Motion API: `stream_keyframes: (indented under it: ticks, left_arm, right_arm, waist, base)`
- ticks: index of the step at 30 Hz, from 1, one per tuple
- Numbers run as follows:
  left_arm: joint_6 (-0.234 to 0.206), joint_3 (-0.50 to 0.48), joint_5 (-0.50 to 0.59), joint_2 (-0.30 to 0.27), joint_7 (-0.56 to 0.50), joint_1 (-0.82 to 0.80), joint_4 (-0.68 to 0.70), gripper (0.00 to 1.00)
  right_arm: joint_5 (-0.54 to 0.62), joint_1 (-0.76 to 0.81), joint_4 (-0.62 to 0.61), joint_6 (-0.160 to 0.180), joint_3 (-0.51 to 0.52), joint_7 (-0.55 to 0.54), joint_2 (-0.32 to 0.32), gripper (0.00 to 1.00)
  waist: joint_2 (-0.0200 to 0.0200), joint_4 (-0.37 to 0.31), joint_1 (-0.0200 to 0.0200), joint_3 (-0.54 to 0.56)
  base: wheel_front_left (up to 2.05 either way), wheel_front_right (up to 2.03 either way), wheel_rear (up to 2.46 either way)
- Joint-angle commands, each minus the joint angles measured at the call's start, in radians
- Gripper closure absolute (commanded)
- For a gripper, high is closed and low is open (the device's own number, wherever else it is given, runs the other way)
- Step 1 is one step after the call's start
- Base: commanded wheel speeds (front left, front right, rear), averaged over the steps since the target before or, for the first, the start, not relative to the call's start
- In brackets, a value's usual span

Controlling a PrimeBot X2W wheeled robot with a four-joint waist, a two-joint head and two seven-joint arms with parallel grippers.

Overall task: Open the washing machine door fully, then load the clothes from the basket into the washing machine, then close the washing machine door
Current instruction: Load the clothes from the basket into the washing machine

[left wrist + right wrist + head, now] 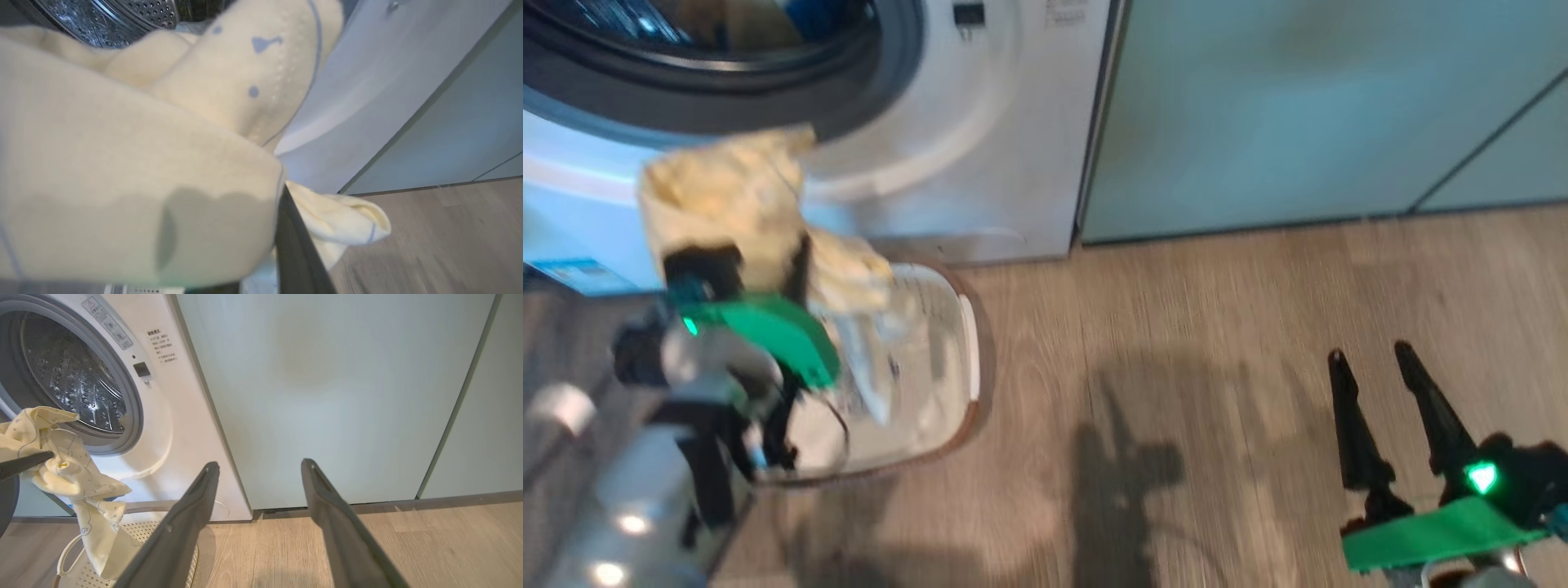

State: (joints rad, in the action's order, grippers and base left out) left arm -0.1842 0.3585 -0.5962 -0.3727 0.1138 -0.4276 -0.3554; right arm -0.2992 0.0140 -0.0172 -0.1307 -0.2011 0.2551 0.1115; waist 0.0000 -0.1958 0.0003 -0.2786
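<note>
Moment of loading, read from left to right with the washing machine as reference. At far left, my left pincer (756,245) is clamped on a soft pale yellow-cream garment (727,196) with thin blue line markings. It holds the garment raised in front of the machine's round mouth and just below its lower edge. In the left wrist view the cloth (122,163) covers most of the frame, one dark finger (294,245) shows beneath it, and the perforated steel drum (102,16) lies just beyond. In the right wrist view one slim dark finger (24,464) enters the bunched fabric (61,469), whose lower end hangs towards the basket. I cannot tell whether it touches. The small cream-white perforated plastic basket (972,416) with a brown rim stands on the floor directly before the machine's base (141,533). The white front-loading washing machine (980,163) has its mouth uncovered, and the grey rubber gasket and drum (69,384) are exposed. Just right of the machine stands a pale green flat cabinet panel (1298,106). A grey-brown wood-plank floor (1176,327) runs before both. At far right, well apart from the machine, my right pincer (1370,351) has its two long dark fingers spread wide with nothing between them. They point at the cabinet panel (260,464).
</note>
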Motion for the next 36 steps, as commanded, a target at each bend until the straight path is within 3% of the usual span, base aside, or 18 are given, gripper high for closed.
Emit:
stream_keyframes:
  ticks: [1,8,17,27,36]
  left_arm:
    - [0.005,-0.051,-0.006,-0.050,-0.007,-0.072,0.011,1.00]
    - [0.052,-0.078,-0.034,-0.124,-0.134,-0.287,-0.076,1.00]
    - [0.079,-0.088,-0.041,-0.241,-0.341,-0.514,-0.118,1.00]
    - [0.067,-0.097,-0.023,-0.387,-0.581,-0.748,-0.116,1.00]
    - [0.060,-0.100,0.019,-0.473,-0.628,-0.860,-0.111,1.00]
  right_arm:
    - [-0.008,-0.034,-0.037,0.000,-0.015,0.007,-0.002,0.00]
    - [-0.027,-0.105,-0.049,0.000,-0.015,0.007,-0.034,0.00]
    - [-0.044,-0.159,-0.057,0.000,-0.016,0.007,-0.057,0.00]
    - [-0.100,-0.204,-0.064,0.000,-0.045,0.007,-0.061,0.00]
    - [-0.133,-0.221,-0.067,0.000,-0.069,0.007,-0.061,0.00]
  waist:
    - [0.0000,-0.030,-0.0003,-0.076]
    - [0.0000,-0.079,-0.0003,-0.222]
    - [0.0000,-0.118,-0.0003,-0.318]
    - [0.0000,-0.178,-0.0003,-0.416]
    - [0.0000,-0.238,-0.0003,-0.480]
  base:
    - [0.00,0.00,0.00]
    - [0.00,0.00,0.00]
    - [0.00,0.00,0.00]
    - [0.00,0.00,0.00]
    - [0.00,0.00,0.00]
